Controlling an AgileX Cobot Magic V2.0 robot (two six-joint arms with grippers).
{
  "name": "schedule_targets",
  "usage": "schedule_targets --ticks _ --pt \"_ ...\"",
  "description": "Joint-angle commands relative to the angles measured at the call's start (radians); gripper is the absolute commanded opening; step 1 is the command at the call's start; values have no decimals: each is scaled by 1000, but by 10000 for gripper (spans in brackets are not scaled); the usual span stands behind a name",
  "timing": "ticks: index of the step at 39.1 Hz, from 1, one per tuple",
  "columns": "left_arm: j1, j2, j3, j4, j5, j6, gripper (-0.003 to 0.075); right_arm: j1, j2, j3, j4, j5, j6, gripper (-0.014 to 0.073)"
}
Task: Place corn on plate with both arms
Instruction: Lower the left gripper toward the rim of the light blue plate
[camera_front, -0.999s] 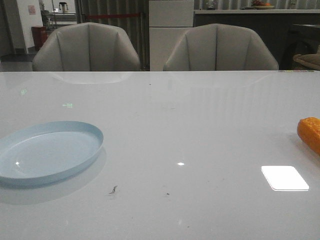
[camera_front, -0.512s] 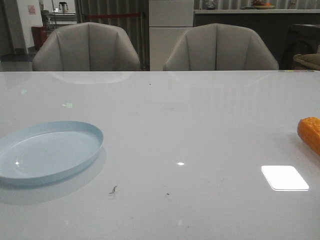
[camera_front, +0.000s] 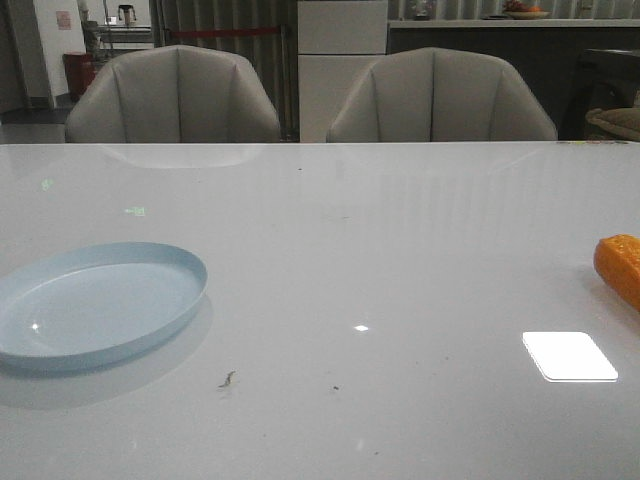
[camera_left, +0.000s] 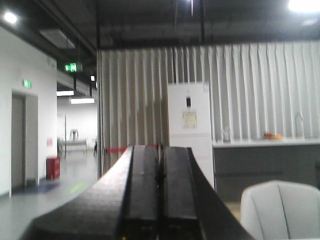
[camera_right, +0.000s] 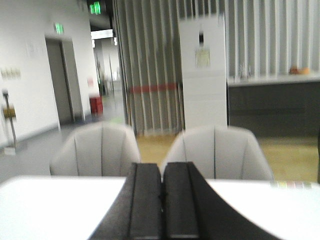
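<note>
The pale blue plate (camera_front: 95, 305) lies empty on the white table at the front left in the front view. The orange-yellow corn (camera_front: 620, 267) lies on the table at the right edge of that view, partly cut off. Neither arm shows in the front view. My left gripper (camera_left: 161, 150) is shut and empty, its jaws pressed together, pointing out at the room above the table. My right gripper (camera_right: 162, 166) is shut and empty, pointing level over the table toward the chairs. Plate and corn do not show in either wrist view.
Two grey chairs (camera_front: 175, 95) (camera_front: 440, 95) stand behind the table's far edge. A bright light reflection (camera_front: 568, 355) and small dark specks (camera_front: 228, 379) mark the table top. A counter and white cabinet stand at the back of the room.
</note>
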Motion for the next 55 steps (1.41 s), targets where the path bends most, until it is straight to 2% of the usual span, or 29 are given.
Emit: schedule_targets --ticks 1,5,10,16,22,29,34,39,41,45,51,55 --pt "1 120 -60 -2 10 -5 94 2 141 -90 -23 -11 1 50" --pt "1 222 -56 -4 22 -5 94 2 240 -95 -23 -17 1 50" --pt "1 332 -56 -6 27 -5 94 2 351 -94 -23 42 1 50" --pt "1 446 -56 -17 45 -5 94 2 478 -94 -22 206 1 50" --pt "1 508 -56 -114 179 -5 94 2 578 -94 -2 340 1 50" --pt "1 560 -56 -122 356 -5 120 2 634 -94 10 411 1 53" --pt "1 594 -56 -122 426 -5 235 2 637 -94 10 411 1 139" --pt "1 629 -56 -122 459 -5 428 2 637 -94 10 410 1 321" --pt "1 641 -56 -122 459 -5 480 2 637 -94 10 411 1 395" --pt "1 667 -56 -132 467 -7 494 2 637 -94 10 412 1 481" --pt "2 732 -56 -139 471 -122 494 2 637 -94 16 414 1 476" --pt "2 805 -56 -144 456 -148 494 2 637 -94 33 432 1 476"
